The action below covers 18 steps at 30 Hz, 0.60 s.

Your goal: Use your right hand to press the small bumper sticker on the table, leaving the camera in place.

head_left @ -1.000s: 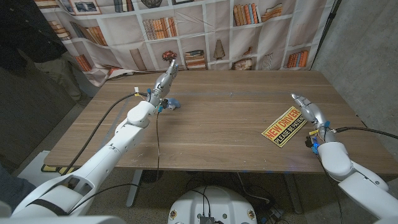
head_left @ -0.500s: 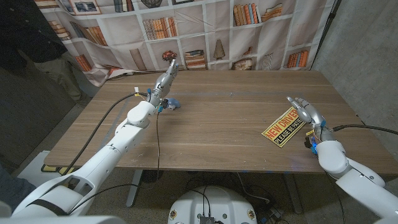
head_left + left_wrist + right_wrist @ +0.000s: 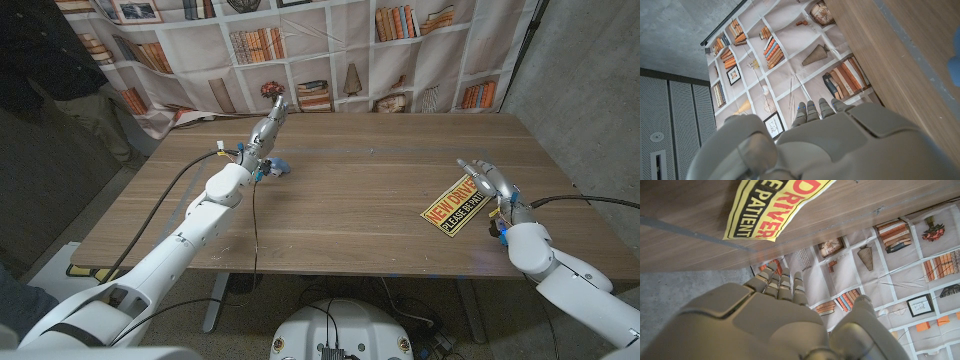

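A yellow bumper sticker (image 3: 455, 205) with red and black lettering lies flat on the wooden table (image 3: 360, 215), right of centre. My right hand (image 3: 486, 181) hovers at the sticker's right end, fingers stretched out and holding nothing. The right wrist view shows that hand (image 3: 775, 315) with the sticker (image 3: 775, 205) just beyond its fingertips. My left hand (image 3: 268, 122) is raised over the table's far left part, fingers straight and empty; the left wrist view shows its palm side. A small blue object (image 3: 281, 166) lies on the table beside the left wrist.
A bookshelf-print curtain (image 3: 330, 60) hangs behind the table. A person in dark clothing (image 3: 40, 55) stands at the far left. A black cable (image 3: 255, 215) runs along the left arm over the table. A grey wall (image 3: 590, 90) closes the right side.
My right hand has moved left, closer to the sticker's right end, and its fingers have spread a little. The left arm, the sticker and the blue object have not moved.
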### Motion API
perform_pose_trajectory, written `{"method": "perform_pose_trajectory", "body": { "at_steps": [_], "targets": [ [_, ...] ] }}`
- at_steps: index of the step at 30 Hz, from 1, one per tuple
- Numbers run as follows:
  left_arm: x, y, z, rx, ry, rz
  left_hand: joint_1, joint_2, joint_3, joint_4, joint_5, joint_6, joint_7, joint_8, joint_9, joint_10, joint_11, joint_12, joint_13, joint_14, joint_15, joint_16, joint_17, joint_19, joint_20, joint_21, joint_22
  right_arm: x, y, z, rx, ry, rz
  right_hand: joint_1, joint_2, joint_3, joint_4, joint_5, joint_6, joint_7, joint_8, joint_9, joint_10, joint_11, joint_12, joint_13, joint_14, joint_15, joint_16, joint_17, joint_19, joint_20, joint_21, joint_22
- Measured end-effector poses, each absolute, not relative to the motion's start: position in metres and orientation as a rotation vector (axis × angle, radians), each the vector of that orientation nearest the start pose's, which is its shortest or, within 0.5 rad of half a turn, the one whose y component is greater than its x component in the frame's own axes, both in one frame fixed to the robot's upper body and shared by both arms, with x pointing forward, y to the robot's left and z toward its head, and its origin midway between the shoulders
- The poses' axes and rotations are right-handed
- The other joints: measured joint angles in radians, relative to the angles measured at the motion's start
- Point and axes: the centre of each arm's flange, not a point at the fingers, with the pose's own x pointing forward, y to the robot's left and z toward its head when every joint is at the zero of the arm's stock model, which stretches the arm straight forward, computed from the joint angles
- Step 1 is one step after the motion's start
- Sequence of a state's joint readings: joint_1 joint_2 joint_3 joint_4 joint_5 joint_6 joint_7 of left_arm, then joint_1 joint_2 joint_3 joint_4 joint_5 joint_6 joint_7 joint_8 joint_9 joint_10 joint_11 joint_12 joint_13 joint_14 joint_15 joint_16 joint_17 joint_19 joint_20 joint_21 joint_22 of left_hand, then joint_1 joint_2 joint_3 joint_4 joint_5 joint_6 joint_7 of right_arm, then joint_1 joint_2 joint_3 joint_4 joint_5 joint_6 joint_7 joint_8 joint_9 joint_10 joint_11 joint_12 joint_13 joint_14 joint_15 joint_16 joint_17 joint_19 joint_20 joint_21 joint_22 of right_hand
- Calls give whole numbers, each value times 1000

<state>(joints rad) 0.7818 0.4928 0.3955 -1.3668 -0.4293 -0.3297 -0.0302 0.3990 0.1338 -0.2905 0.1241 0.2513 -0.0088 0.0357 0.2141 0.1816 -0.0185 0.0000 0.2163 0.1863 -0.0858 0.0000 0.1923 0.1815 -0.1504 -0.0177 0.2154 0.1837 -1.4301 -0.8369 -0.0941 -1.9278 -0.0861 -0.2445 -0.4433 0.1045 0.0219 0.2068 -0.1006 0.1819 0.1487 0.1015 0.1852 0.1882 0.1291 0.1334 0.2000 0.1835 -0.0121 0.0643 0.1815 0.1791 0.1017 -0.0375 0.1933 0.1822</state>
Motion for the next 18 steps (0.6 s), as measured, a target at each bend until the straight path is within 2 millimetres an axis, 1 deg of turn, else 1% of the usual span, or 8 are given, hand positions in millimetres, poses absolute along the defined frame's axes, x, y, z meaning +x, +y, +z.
{"method": "perform_pose_trajectory", "body": {
  "at_steps": [3,4,6,8,11,15,18],
  "targets": [
    [634,244,26,172,-753,-264,0,0,0,0,0,0,0,0,0,0,0,0,0,0,0,-4,0,-4,-4,-5,0,520,-380,-96,-870,-404,-357,0,0,-4,4,0,-1,1,0,0,11,-11,7,0,14,-3,4,-1,9,-2,0,-1],
    [634,244,26,172,-753,-264,0,0,0,0,0,0,0,-6,0,-2,2,0,0,0,0,-4,0,-4,-3,-5,0,521,-382,-97,-885,-386,-364,0,0,-4,4,0,-1,0,0,0,15,-15,8,-1,17,-6,4,-2,12,1,0,-1],
    [633,244,25,173,-752,-262,0,0,0,0,0,0,0,-8,0,-4,4,-3,0,0,0,-4,0,-7,0,-5,0,522,-382,-99,-903,-374,-366,0,0,-4,4,0,-8,-7,0,0,23,-21,8,-2,18,-7,4,-2,12,1,0,-1],
    [633,244,25,173,-751,-261,0,0,0,0,0,0,0,-8,0,-4,4,-7,0,-4,4,-4,0,-7,0,-5,0,523,-383,-99,-918,-365,-368,0,0,-4,4,0,-8,-7,0,0,29,-18,8,-2,23,-12,4,-2,12,2,0,-1],
    [632,244,24,174,-751,-259,0,0,0,0,0,0,0,-8,0,-4,4,-7,0,-4,4,-4,0,-13,-5,-5,0,524,-384,-101,-939,-347,-369,-6,6,-4,4,0,-2,-13,4,0,29,-18,8,-2,30,-5,6,-1,16,-2,7,-1],
    [629,244,23,177,-753,-255,0,0,0,0,0,0,0,-8,2,-4,4,-7,0,-4,4,-4,0,-13,-5,-5,0,526,-385,-103,-964,-326,-371,-6,7,-4,4,0,3,-18,4,0,29,-18,8,-2,36,0,7,0,23,2,6,-1],
    [628,244,23,178,-755,-254,0,0,0,0,0,0,0,-8,3,-4,4,-7,0,-4,4,-4,0,-13,-5,-9,0,526,-386,-103,-976,-316,-372,-6,17,-4,4,0,7,-22,6,0,29,-18,8,-2,41,-5,7,0,27,-2,6,-1]
  ]
}}
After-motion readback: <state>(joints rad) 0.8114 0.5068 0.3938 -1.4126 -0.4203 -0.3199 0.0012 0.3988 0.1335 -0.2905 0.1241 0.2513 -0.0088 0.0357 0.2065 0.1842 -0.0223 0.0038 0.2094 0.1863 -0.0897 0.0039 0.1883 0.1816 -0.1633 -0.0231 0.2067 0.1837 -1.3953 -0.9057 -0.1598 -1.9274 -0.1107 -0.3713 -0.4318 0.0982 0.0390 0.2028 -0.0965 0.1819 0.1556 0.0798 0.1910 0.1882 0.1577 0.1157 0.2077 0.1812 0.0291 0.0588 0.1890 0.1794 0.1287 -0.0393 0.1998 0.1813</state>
